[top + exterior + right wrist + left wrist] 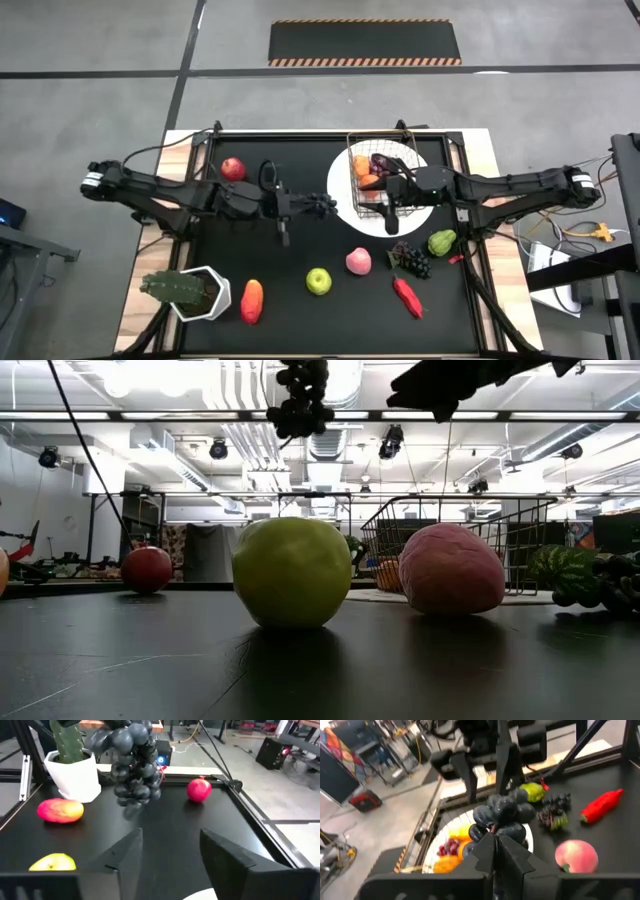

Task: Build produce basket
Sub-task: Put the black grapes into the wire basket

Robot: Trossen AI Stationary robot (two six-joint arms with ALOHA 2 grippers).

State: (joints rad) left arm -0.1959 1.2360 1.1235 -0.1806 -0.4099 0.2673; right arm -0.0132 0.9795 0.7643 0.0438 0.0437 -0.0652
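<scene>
My left gripper (pixel 314 207) is shut on a bunch of dark grapes (pixel 502 814), held high over the table's middle, just left of the wire basket (pixel 360 150). The basket stands on a round white plate (pixel 340 190) and holds an orange and some purple and red produce. My right gripper (pixel 170 845) is open over the basket, facing the grapes (pixel 132 765), with nothing between its fingers. On the black mat lie a green apple (pixel 292 572), a pink peach (pixel 452 568), a red apple (pixel 233 168), a mango (pixel 252 300) and more. My left gripper pinches the bunch between its two fingers at the end nearest it (pixel 493 828), where a small stem shows. The fingers lie almost level and point toward the table's right. The bunch sticks out beyond the fingertips, lifted well clear of the mat (pixel 300 400).
A cactus in a white pot (pixel 190 292) stands at the near left. A second grape bunch (pixel 410 260), a green pepper (pixel 441 242) and a red pepper (pixel 407 296) lie at the near right. Bare mat lies between the red apple and the near row.
</scene>
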